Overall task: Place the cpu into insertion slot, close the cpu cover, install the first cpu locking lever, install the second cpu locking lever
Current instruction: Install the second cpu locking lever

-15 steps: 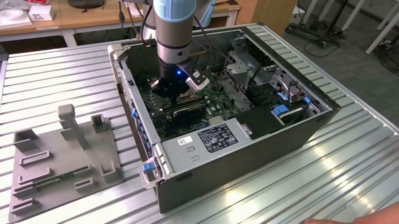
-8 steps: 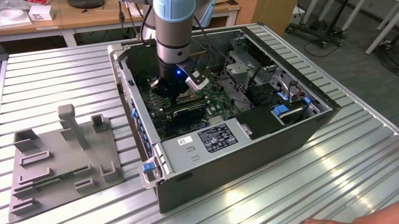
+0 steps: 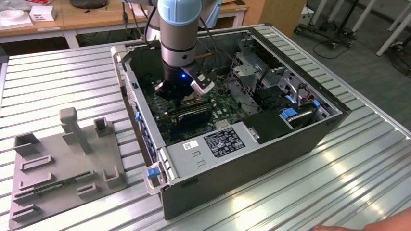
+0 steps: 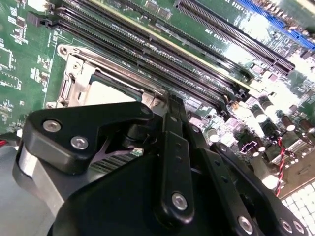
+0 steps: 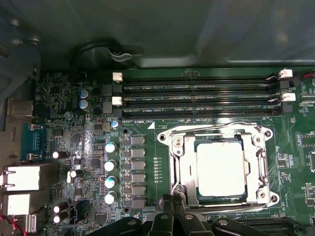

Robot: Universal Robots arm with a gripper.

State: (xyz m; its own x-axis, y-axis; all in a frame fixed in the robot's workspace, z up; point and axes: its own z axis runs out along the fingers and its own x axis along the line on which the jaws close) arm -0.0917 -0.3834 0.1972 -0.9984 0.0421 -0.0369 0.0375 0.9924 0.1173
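The cpu (image 5: pixel 220 169) lies flat in the insertion slot (image 5: pixel 263 199) on the green motherboard (image 5: pixel 64 142), its pale metal top showing. The silvery cpu cover (image 5: pixel 183 162) lies down around it, framing the chip. A thin wire lever (image 5: pixel 216 129) runs along the socket edge beside the memory slots. My gripper (image 5: pixel 173 199) is shut, its tips at the socket's edge just beside a corner of the cover, with nothing seen between them. The second wrist view has the cpu (image 4: pixel 106 93) and cover (image 4: pixel 76 78) just past the black gripper (image 4: pixel 171 101). In the exterior view the gripper (image 3: pixel 183 96) reaches down into the open case.
The open computer case (image 3: pixel 257 144) walls surround the arm closely. Long black memory slots (image 5: pixel 197 98) run beside the socket, and capacitors (image 5: pixel 110 164) stand on its other side. A grey fixture (image 3: pixel 64 163) lies on the ribbed table at the exterior view's left. A hand (image 3: pixel 378 225) shows at the bottom right.
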